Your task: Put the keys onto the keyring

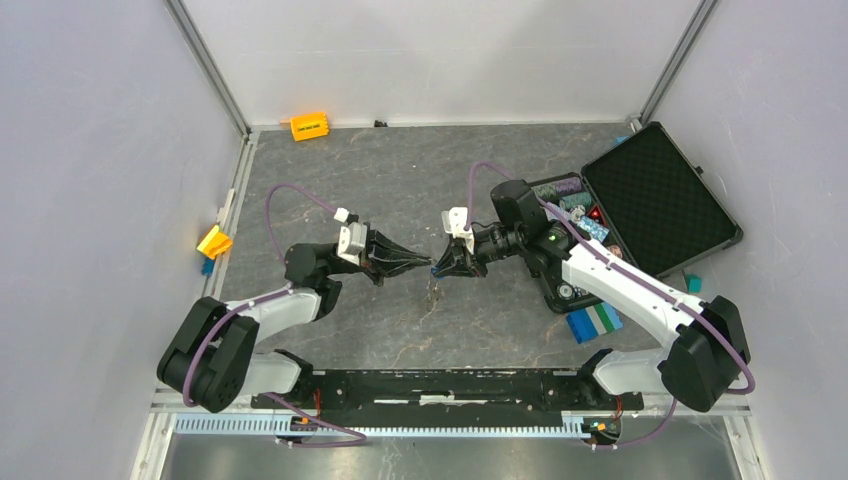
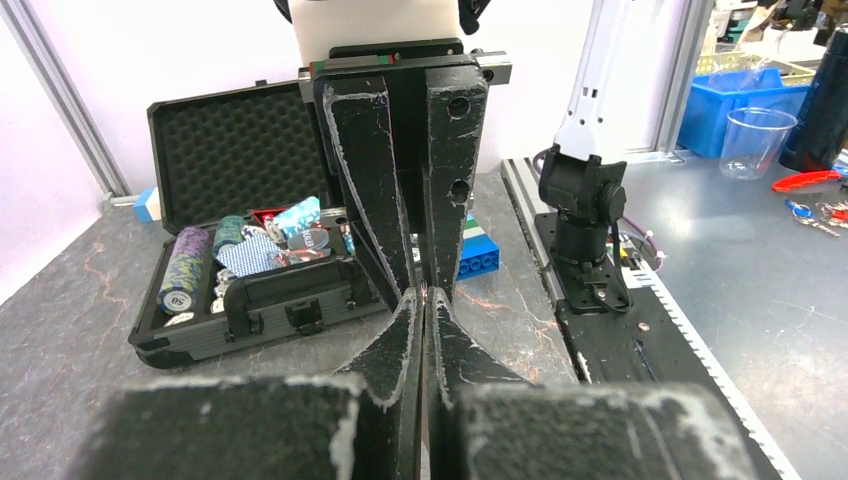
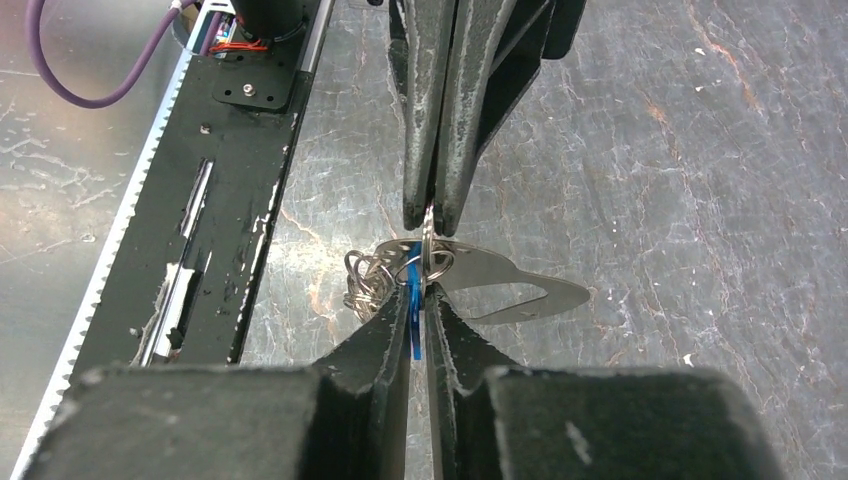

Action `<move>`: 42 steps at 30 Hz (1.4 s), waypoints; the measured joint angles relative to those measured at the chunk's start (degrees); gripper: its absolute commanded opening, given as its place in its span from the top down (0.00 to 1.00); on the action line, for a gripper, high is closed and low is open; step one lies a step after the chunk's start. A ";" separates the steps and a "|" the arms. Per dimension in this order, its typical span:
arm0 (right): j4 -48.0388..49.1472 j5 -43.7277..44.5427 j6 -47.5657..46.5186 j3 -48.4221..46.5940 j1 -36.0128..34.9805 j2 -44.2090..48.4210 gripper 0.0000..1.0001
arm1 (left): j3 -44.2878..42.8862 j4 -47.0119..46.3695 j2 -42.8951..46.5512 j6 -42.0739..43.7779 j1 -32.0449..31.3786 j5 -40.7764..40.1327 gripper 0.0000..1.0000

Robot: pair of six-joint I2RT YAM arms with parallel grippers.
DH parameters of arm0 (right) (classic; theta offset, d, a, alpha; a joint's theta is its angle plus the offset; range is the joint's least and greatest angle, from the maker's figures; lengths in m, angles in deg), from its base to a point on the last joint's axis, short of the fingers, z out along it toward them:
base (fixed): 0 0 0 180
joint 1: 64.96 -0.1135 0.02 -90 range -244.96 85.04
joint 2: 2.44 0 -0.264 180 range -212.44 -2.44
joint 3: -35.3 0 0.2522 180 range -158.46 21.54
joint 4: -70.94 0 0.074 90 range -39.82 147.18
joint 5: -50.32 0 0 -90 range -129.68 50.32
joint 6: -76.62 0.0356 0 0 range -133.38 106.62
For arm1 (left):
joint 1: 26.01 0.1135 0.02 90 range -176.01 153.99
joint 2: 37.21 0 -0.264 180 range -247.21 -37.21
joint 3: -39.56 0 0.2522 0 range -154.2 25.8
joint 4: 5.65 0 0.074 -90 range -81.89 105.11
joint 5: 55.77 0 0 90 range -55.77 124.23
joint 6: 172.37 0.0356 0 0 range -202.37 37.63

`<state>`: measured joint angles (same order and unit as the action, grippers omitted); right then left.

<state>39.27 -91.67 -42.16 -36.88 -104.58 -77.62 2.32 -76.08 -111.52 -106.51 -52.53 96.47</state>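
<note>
Horizontally, clamped left pincer (image 3: 431, 220) faces right pincer (image 3: 418, 296) gripping the keys (image 3: 413, 320).

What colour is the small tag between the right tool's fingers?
The tag is bright blue, clearest in the right wrist view.

Both arms are reaching inward, wrists roughly level. Left gripper (image 1: 420, 265) and right gripper (image 1: 438, 268) are meeting tip to tip, both pressing closed, the right pinching the keys (image 3: 413, 312).
</note>
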 measured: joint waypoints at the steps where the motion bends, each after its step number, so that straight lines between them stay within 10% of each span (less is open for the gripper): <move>1: 0.02 0.00 -0.04 0.00 0.00 0.00 0.88 | 0.00 0.00 0.02 0.00 -0.04 0.00 0.98; 42: -4.09 2.75 -2.69 -0.61 -0.02 2.21 1.00 | 0.87 0.09 0.22 2.21 -0.98 -0.57 0.98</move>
<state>35.18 -88.91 -44.85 -37.49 -104.60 -75.41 3.19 -75.99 -111.30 -104.30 -53.52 95.90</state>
